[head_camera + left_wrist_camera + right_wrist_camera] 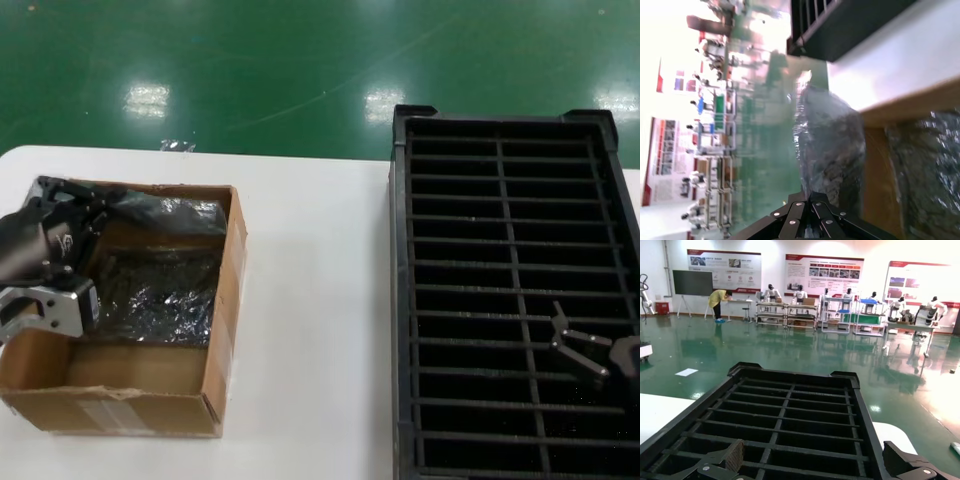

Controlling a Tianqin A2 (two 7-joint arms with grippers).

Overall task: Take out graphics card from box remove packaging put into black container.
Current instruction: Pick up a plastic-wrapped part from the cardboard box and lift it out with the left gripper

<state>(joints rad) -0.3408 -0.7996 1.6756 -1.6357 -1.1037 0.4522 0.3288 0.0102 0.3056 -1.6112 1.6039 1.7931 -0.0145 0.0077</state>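
**Extraction step: left arm lifting bagged card out of box**

White table on a glossy green factory floor; exhibition boards and workbenches in the background of the right wrist view.

Step, by my read: first one, getting the card out of the box. Unwrapping and slotting not started.

- box: brown corrugated cardboard, open top, on the robot's left side of the table. A second crinkly silvery bag lies flat on its floor.
- left gripper: above the box at its far-left corner, fingers pinched on the packaging, which stands raised above the box's far edge. Left wrist view shows the bag rising straight from the fingertips.
- graphics card: not visible itself; presumably inside the held bag. Can't confirm.
- packaging: translucent grey plastic bag, shiny, floppy. Likely to sag or slip under a pinch grip.
- right gripper: hovering over the black container, near its right edge, fingers spread wide, holding nothing.
- black container: rigid black plastic, thin parallel slats, central rib, all slots vacant.

Next move calls for clearing the box wall, then bringing the bag where the right gripper can help strip it.
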